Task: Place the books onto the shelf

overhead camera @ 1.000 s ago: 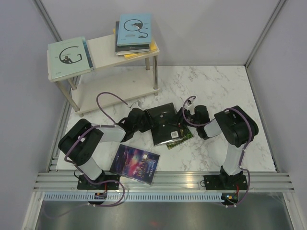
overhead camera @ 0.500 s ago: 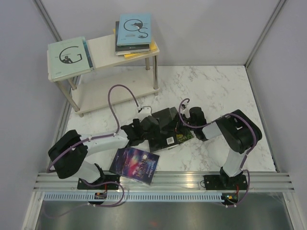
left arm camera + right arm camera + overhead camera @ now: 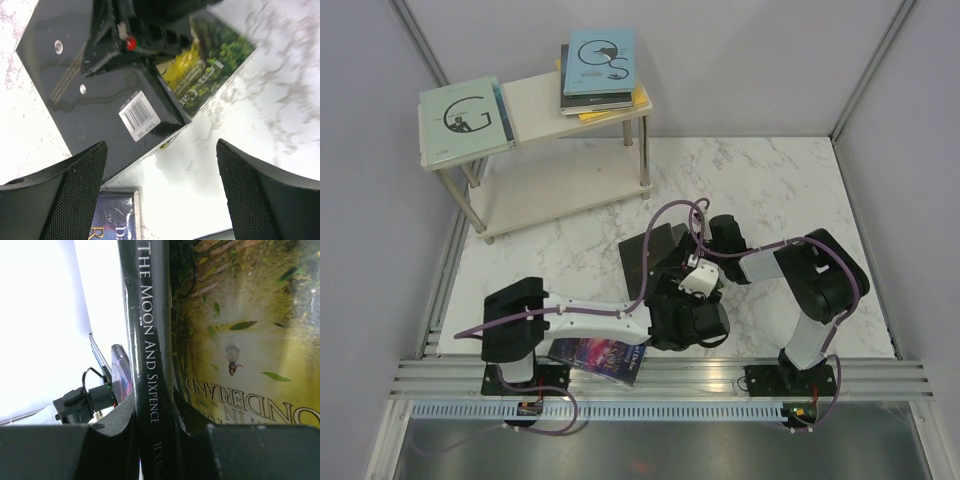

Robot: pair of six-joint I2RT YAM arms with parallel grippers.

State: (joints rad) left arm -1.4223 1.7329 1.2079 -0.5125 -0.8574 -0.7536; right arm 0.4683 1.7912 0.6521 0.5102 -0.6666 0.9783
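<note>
My right gripper [image 3: 155, 440] is shut on the spine of the black book [image 3: 150, 365], which lies tilted, partly on top of the green-gold book [image 3: 240, 340]. Seen from above, that black book [image 3: 648, 250] tilts up on the marble at the right gripper [image 3: 700, 255]. Above the bare marble beside these books, my left gripper [image 3: 160, 195] hangs open with nothing between its fingers, near the black book [image 3: 100, 85] and the green-gold book [image 3: 210, 65]. The purple galaxy book [image 3: 600, 355] lies at the front edge. The shelf [image 3: 535, 95] carries a teal book [image 3: 465, 120] and a stack under a light blue book [image 3: 600, 62].
The left arm [image 3: 590, 315] stretches low across the front of the table, and its wrist covers most of the green-gold book from above. Grey walls close in the sides and back. A metal rail [image 3: 660, 375] runs along the near edge.
The left gripper let go, opened wide and swung from the black book's left side to the near right. The right gripper shut on the black book's spine, and the book tipped up.
</note>
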